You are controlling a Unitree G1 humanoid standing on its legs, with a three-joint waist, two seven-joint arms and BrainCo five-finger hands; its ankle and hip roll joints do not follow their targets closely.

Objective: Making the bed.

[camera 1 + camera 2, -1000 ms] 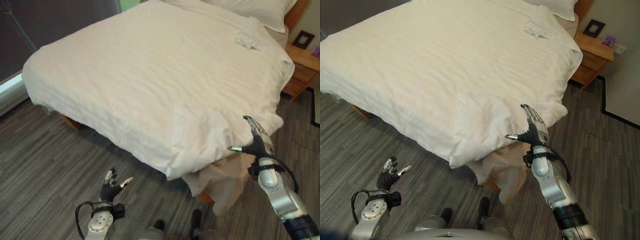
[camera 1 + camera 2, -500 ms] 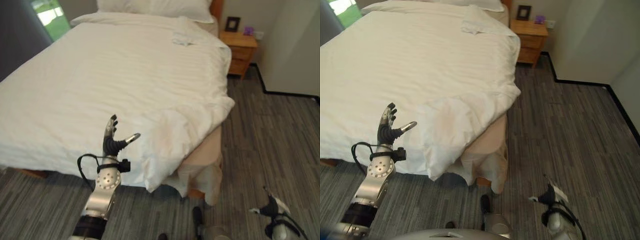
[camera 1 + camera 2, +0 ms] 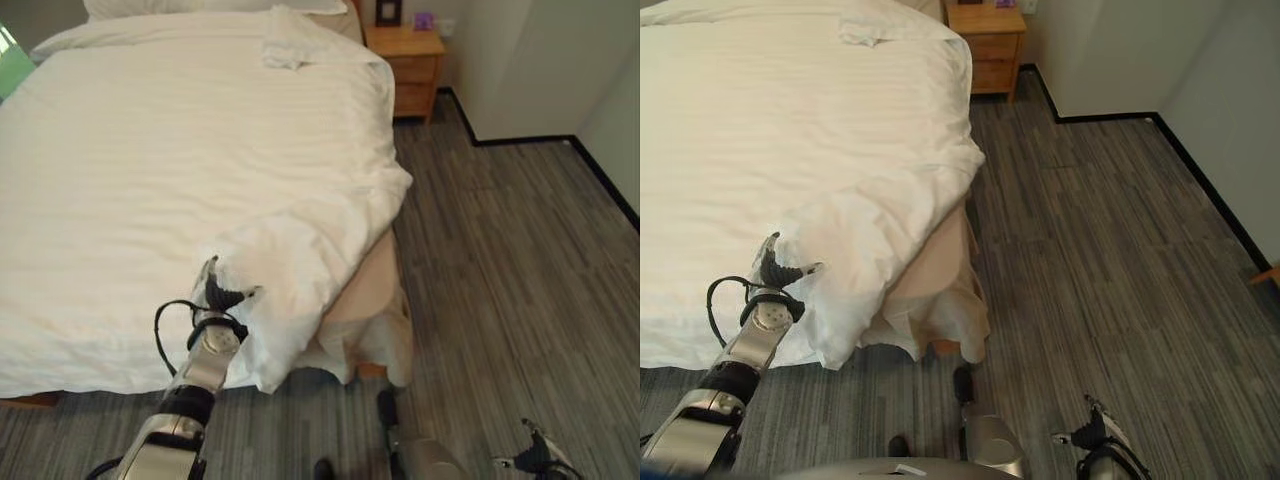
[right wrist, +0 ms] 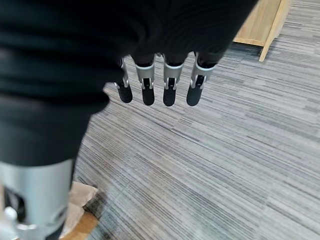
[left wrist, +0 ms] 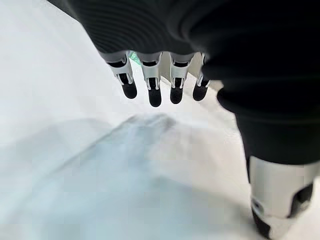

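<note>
A white duvet (image 3: 180, 150) covers the bed, and its near corner (image 3: 300, 255) lies crumpled and folded back at the foot end. My left hand (image 3: 213, 291) is raised against that bunched corner, open. In the left wrist view its fingers (image 5: 150, 92) are straight just over the white cloth and hold nothing. Low at the right, my right hand (image 3: 537, 458) hangs open over the floor, well away from the bed. Its fingers (image 4: 167, 87) point straight at the grey carpet.
Beige bed base and skirt (image 3: 378, 305) show below the lifted corner. A small rumpled white cloth (image 3: 285, 48) lies near the head of the bed. A wooden nightstand (image 3: 408, 55) stands past the bed by a pale wall (image 3: 520, 60). Grey striped floor (image 3: 500, 280) lies to the right.
The camera has swung right along the bed. My right hand has left the duvet corner and dropped low to the floor side. My left hand has moved across to the crumpled corner.
</note>
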